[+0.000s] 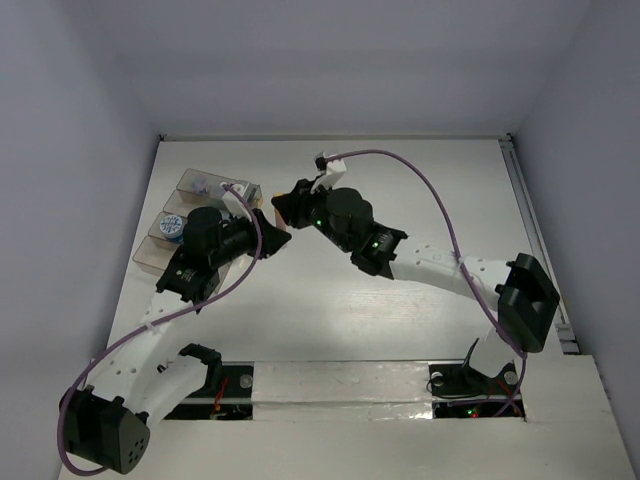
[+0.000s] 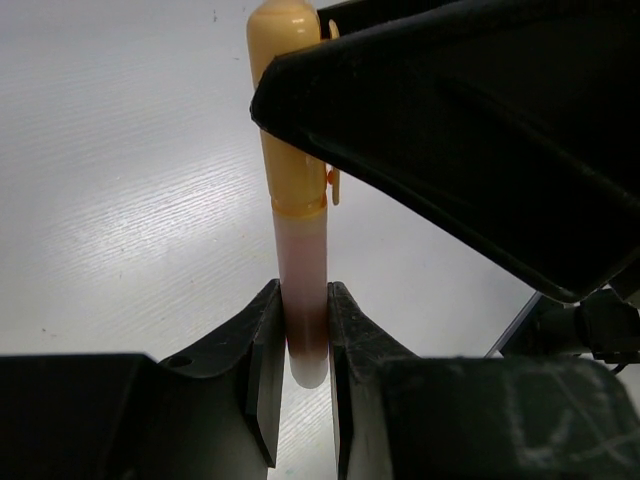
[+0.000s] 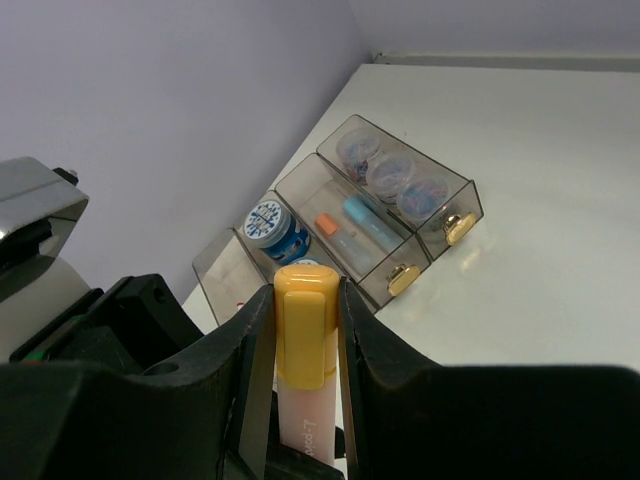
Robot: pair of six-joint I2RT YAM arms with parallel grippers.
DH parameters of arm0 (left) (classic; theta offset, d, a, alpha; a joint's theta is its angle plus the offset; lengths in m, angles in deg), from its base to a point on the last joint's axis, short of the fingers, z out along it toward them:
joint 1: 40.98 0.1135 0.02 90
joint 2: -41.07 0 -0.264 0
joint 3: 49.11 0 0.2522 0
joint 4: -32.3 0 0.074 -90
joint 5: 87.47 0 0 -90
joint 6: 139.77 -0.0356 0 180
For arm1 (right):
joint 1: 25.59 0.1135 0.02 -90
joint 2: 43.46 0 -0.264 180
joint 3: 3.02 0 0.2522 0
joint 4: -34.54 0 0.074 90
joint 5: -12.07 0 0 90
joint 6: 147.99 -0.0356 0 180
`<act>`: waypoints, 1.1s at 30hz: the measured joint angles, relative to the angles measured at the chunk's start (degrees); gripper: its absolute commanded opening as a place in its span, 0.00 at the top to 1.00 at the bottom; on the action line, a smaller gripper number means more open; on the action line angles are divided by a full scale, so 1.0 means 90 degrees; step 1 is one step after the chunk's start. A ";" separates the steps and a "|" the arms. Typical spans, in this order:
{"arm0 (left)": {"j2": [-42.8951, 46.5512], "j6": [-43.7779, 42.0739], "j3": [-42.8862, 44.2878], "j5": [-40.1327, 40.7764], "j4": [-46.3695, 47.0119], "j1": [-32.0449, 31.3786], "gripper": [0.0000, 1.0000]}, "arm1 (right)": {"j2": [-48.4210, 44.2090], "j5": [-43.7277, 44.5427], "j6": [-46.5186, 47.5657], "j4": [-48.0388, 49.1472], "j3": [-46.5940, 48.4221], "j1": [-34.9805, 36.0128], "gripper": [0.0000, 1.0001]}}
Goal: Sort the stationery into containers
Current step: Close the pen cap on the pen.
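Our left gripper (image 2: 303, 345) is pinching the pale base of an orange-capped marker (image 2: 300, 240); our right gripper (image 2: 305, 115) is covering its cap.

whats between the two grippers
A marker bridges them: the left gripper clamps its pale end, the right gripper its orange cap. Clearest in the left wrist view.

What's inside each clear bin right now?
Far bin: three lilac tubs. Middle bin: an orange marker and a blue marker. Third bin: blue-topped tubs. The nearest bin is mostly covered by the right gripper and held marker.
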 measured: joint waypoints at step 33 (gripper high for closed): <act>0.0104 -0.0027 -0.0002 -0.0481 -0.1739 -0.0187 1.00 | -0.0425 0.0551 -0.1086 0.1642 -0.2181 0.0600 1.00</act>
